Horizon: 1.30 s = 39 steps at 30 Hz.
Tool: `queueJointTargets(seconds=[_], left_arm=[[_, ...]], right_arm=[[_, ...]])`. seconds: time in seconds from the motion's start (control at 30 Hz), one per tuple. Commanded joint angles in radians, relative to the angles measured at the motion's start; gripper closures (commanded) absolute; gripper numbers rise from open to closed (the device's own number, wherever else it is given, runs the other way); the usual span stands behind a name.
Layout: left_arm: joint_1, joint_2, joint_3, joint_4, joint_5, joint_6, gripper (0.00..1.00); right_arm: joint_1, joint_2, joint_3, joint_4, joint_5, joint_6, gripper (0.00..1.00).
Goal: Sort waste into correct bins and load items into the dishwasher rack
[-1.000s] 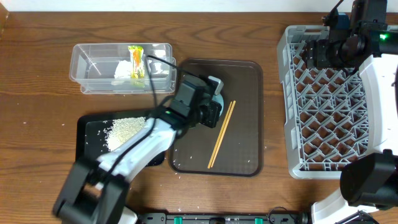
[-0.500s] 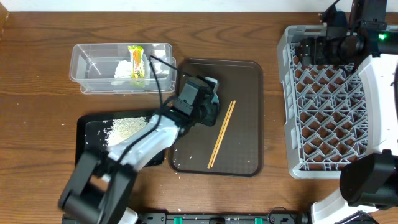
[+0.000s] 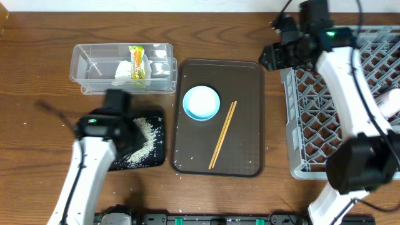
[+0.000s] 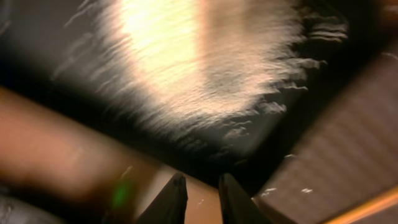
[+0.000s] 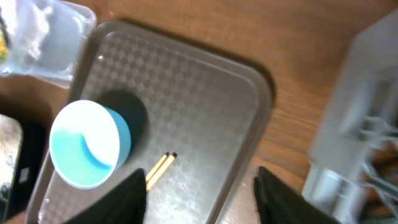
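Observation:
A pale blue-white cup (image 3: 201,103) stands upright on the brown serving tray (image 3: 247,81), with the wooden chopsticks (image 3: 222,134) lying beside it. The clear tub (image 3: 87,62) holds the white tissue (image 3: 123,70) and the yellow wrapper (image 3: 136,61). Rice grains (image 3: 145,134) lie in the black tray (image 3: 157,161). My left gripper (image 3: 127,132) hovers over that tray; its fingers (image 4: 198,193) are close together and empty, above blurred rice (image 4: 205,68). My right gripper (image 3: 270,57) is half open and empty (image 5: 196,186), over the serving tray's right edge, near the cup (image 5: 87,146) and chopsticks (image 5: 158,168).
The grey dishwasher rack (image 3: 294,112) fills the right side, and a pale pinkish item (image 3: 390,103) lies in it, partly hidden by my right arm. The rack's edge (image 5: 367,143) shows in the right wrist view. A few loose grains lie on the table by the serving tray's front corner.
My left arm has left the cup and swung left over the black tray. My right arm has moved left from above the rack to the serving tray's far right corner.

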Motion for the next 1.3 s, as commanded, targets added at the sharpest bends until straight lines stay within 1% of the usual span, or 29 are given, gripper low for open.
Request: queueJointTargets(seconds=[0.0,0.17,0.3,0.5,0.57,0.77,0.83,0.93,1.0,1.07,1.2,1.27], left_arm=[[0.116,-0.028,-0.022,-0.08,-0.039,-0.262,0.81],[0.233,-0.03,-0.072,-0.075,-0.04,-0.273,0.81],[0.311,-0.029,-0.143,-0.029,-0.039,-0.285,0.81],[0.422,-0.029,-0.241,0.012,-0.043,-0.301,0.81],[0.443,-0.029,-0.264,0.048,-0.043,-0.301,0.81],[0.449,-0.029,-0.325,0.204,-0.038,-0.297,0.81],[0.448,-0.029,-0.338,0.271,-0.024,-0.262,0.81],[0.448,-0.029,-0.339,0.347,0.051,-0.19,0.8],[0.448,-0.029,-0.339,0.385,0.112,-0.175,0.8],[0.448,-0.029,-0.339,0.403,0.15,-0.169,0.78],[0.448,-0.029,-0.339,0.403,0.156,-0.169,0.78],[0.448,-0.03,-0.339,0.402,0.156,-0.156,0.74]], right_arm=[[0.044,0.064,-0.005,0.008,-0.008,0.035,0.52],[0.114,0.137,-0.005,0.044,-0.007,0.035,0.5],[0.154,0.157,-0.005,0.072,-0.004,0.034,0.5],[0.174,0.161,-0.005,0.103,0.009,0.035,0.49],[0.174,0.161,-0.005,0.102,0.009,0.035,0.49],[0.174,0.161,-0.005,0.097,0.008,0.035,0.49],[0.174,0.161,-0.005,0.094,0.008,0.035,0.49],[0.174,0.161,-0.005,0.094,0.008,0.035,0.49],[0.174,0.161,-0.005,0.094,0.008,0.035,0.49],[0.174,0.161,-0.005,0.094,0.008,0.035,0.48],[0.174,0.161,-0.005,0.094,0.008,0.035,0.48],[0.174,0.161,-0.005,0.094,0.008,0.034,0.47]])
